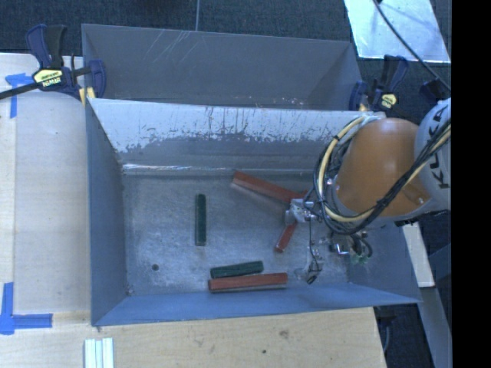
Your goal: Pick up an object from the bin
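Closest to the camera stands the sloping near wall of the grey metal bin (pixel 230 305). Behind it the bin floor is flat, dull and speckled with pale scuffs.

Right at the foot of that wall lies a long red-brown stick (pixel 248 282), running left to right. A short dark green stick (pixel 236 269) lies just beside it on its far side, almost parallel. Further in, left of the middle of the floor, a second dark green bar (pixel 200 219) lies alone, pointing from near to far and well apart from everything else.

On the right half of the floor, a short red-brown stick (pixel 285 236) lies tilted, its near end pointing left and its far end leaning right. That far end runs up to the gripper (pixel 305 211), which sits low over the floor near the right wall. I cannot tell whether the gripper is released or clenched, nor whether it grips this stick.

Just beyond, a slanted red-brown bar (pixel 262 188) lies near the far wall, its right end close to the gripper. Above the gripper bulges the arm's orange cover (pixel 380 167), ringed by yellow and black cables.

At the back, the far wall is streaked with vertical scratches, and beyond the rim lies a dark floor (pixel 230 2).
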{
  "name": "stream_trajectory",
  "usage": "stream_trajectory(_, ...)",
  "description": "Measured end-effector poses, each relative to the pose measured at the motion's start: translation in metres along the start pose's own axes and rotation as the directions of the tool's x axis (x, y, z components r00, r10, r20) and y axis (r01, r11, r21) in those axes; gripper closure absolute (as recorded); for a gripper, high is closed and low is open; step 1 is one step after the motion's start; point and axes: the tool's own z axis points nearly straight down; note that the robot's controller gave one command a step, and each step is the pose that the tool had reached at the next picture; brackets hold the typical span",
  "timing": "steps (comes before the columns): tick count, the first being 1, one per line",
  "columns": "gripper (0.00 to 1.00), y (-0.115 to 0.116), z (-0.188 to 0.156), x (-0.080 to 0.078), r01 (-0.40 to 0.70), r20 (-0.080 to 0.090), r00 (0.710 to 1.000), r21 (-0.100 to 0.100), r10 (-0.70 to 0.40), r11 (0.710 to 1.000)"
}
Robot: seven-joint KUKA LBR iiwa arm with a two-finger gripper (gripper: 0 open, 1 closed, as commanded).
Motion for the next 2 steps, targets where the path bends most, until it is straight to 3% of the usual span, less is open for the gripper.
stream_trajectory(1, 0.0, -0.0241, 0.0546, -0.0557, 0.22, 0.001, 0.976, -0.001, -0.22, 0.976)
stream_trajectory(2, 1.0, -0.0239, 0.0534, -0.0561, 0.218, 0.003, 0.976, 0.0, -0.218, 0.976)
